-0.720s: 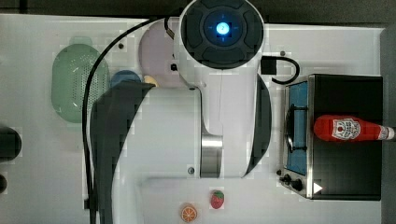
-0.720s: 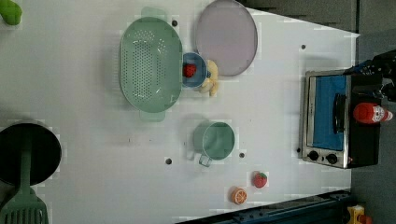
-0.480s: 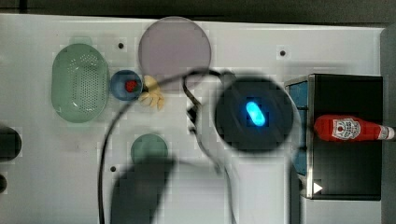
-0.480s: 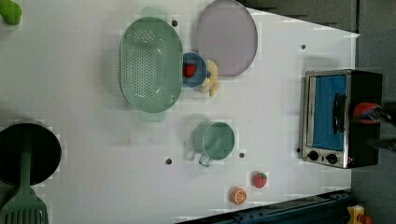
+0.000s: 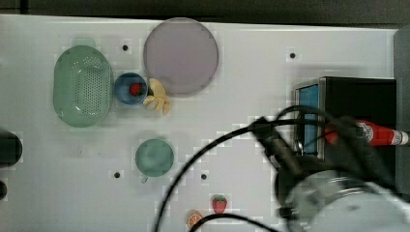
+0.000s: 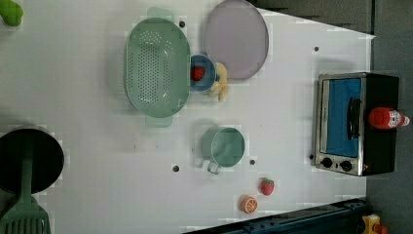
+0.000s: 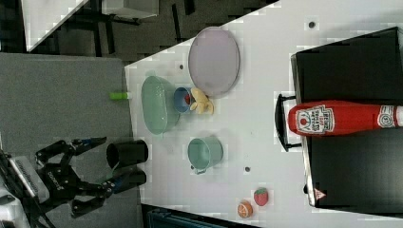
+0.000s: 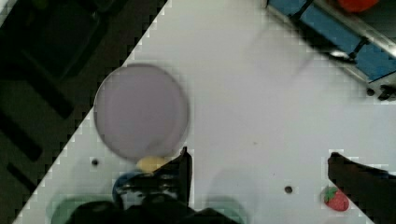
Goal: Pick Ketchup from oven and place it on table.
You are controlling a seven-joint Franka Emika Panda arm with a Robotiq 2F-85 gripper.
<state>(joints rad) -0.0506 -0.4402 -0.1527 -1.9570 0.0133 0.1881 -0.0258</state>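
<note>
Pincer [image 8: 258,156] wide apart in the wrist view, nothing between the fingers [image 8: 180,170], hanging over bare table [image 5: 251,72]. Arm [image 5: 348,203] blurred in the top view, at the table's lower right corner, its cables crossing in front of the oven [image 5: 362,96].

Strawberry [image 8: 336,199] lies on the table just beside one finger in the wrist view. In the top view it sits near the table's bottom edge, with an orange slice [image 5: 194,219] just beside it.

Green cup [image 5: 154,157] mid-table, well apart from both fruits.

Blue bowl [image 5: 129,88] with a small red thing inside, touching a green colander [image 5: 83,86] on the top view's left and a banana [image 5: 158,96] on the top view's right. Banana touches the plate's rim.

Plate [image 5: 180,55] grey-lilac, near the table's top edge in the top view.

Oven at the table's right edge in the top view, door shut, blue glass facing the table's middle.

Ketchup [image 7: 342,118] on the oven's black top, not inside, near the front edge above the handle. Nothing touches it.
</note>
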